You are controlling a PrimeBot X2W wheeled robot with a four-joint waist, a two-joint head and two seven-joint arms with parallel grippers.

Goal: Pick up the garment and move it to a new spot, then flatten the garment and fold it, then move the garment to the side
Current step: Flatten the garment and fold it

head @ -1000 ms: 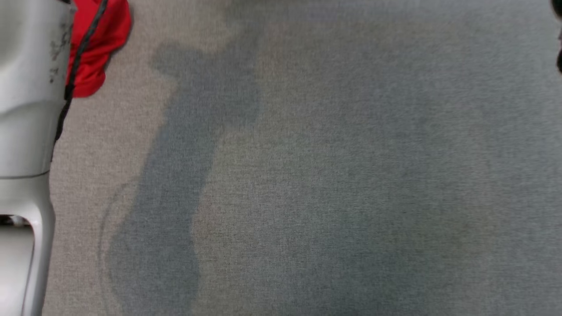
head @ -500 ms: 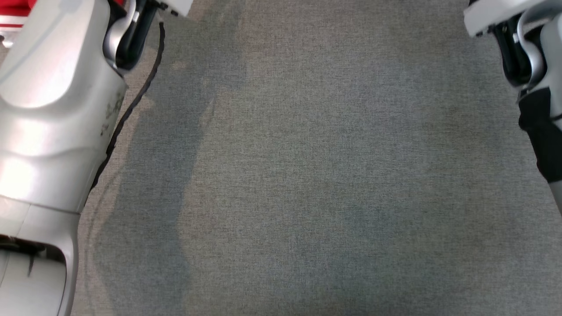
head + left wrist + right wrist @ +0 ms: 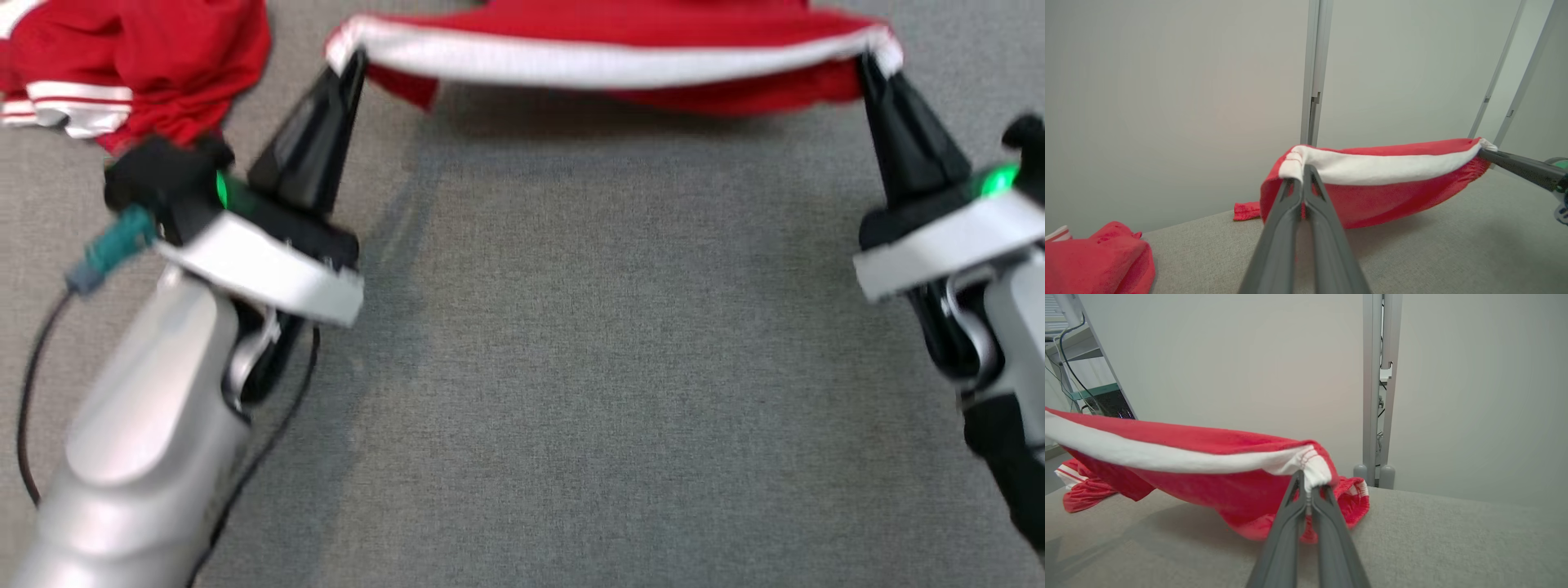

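Holding up a red garment (image 3: 612,18) by its white band (image 3: 604,64), at twelve o'clock in the head view, above the grey surface (image 3: 571,367). Pinching one end of that band with the left gripper (image 3: 353,59), fingers closed tight on the fabric at eleven o'clock. Pinching the other end with the right gripper (image 3: 869,65), likewise clamped, at one o'clock. Stretching the band nearly straight between the two, letting the red body sag beneath it and the lower hem rest on the surface, as seen from the right wrist view. Leaving a second red heap (image 3: 139,73) with white stripes lying well apart at ten o'clock, possibly another garment, too blurred there to tell.

Judging the cloth to be light, soft and limp: draping wherever unsupported, bunching readily, unlikely to slip from a firm pinch yet likely to wrinkle on landing. Favouring the stitched corners of the band as the places to hold, being thicker and firmer than the thin red panel. Calling next for setting the trailing hem down first, then drawing the band back toward six o'clock to lay everything flat before folding.
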